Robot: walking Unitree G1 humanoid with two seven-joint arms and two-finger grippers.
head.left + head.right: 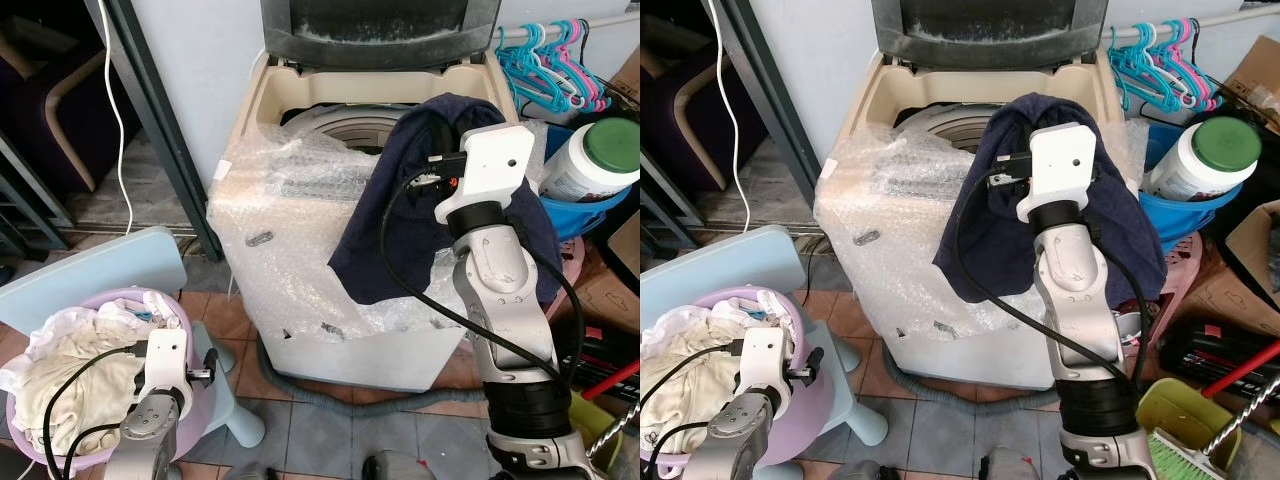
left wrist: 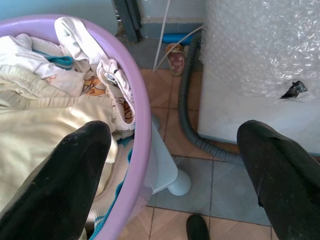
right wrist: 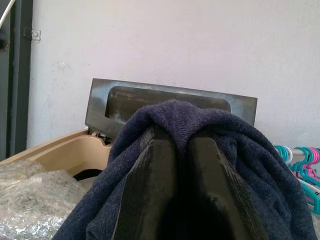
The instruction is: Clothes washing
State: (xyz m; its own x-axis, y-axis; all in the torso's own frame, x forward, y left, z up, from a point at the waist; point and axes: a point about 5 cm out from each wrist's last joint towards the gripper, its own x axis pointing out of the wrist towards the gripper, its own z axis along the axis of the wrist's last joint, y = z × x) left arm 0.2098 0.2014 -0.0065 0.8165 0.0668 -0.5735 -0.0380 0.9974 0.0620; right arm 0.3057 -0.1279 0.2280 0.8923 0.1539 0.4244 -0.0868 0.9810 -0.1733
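Two end effectors — right (image 3: 180,150) clamped on navy garment (image 1: 380,240) above washer rim (image 1: 262,95); left (image 2: 175,165) spread apart.

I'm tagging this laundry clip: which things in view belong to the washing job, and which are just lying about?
Job:
- navy garment, held up by the right gripper
- washing machine, lid open
- purple basket of light clothes, under the open left gripper

Lying about:
- hangers
- green-capped jar
- blue chair
- broom
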